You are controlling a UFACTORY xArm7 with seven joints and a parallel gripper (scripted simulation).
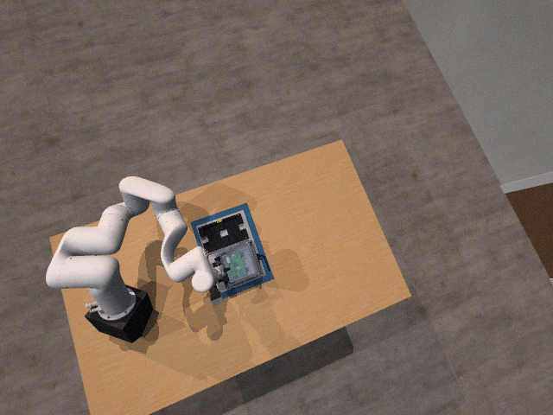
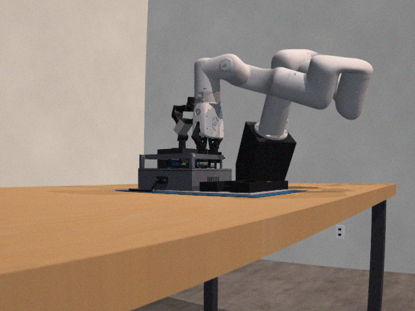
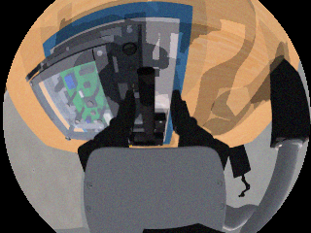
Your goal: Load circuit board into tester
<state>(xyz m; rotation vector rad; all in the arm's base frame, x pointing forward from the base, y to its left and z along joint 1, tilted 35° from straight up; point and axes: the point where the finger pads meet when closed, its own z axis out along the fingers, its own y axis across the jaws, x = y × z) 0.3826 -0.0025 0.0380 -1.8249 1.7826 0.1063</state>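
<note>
The green circuit board point(image 1: 235, 263) point(image 3: 80, 91) lies inside the grey tester point(image 1: 256, 277) point(image 2: 181, 179), under its clear lid point(image 1: 250, 255) point(image 2: 181, 156) point(image 3: 54, 100). The lid is down and lies flat. My gripper point(image 1: 221, 277) point(image 2: 207, 146) point(image 3: 153, 98) is open just above the lid's edge nearest the arm. Its fingers stand apart on either side of the lid's dark handle point(image 3: 144, 87), and I see nothing held between them. The black tray point(image 1: 221, 232) point(image 2: 242, 185) beside the tester has both pockets bare. I cannot make out the latch hook.
Tester and tray stand on a blue mat point(image 1: 248, 213) point(image 2: 268, 193) point(image 3: 72, 33) on the wooden table point(image 1: 312, 214) point(image 2: 133, 217). A black cable point(image 1: 264, 258) point(image 2: 154, 183) leaves the tester's far side. The arm's black base point(image 1: 120, 322) point(image 2: 264, 157) stands well away from the tray.
</note>
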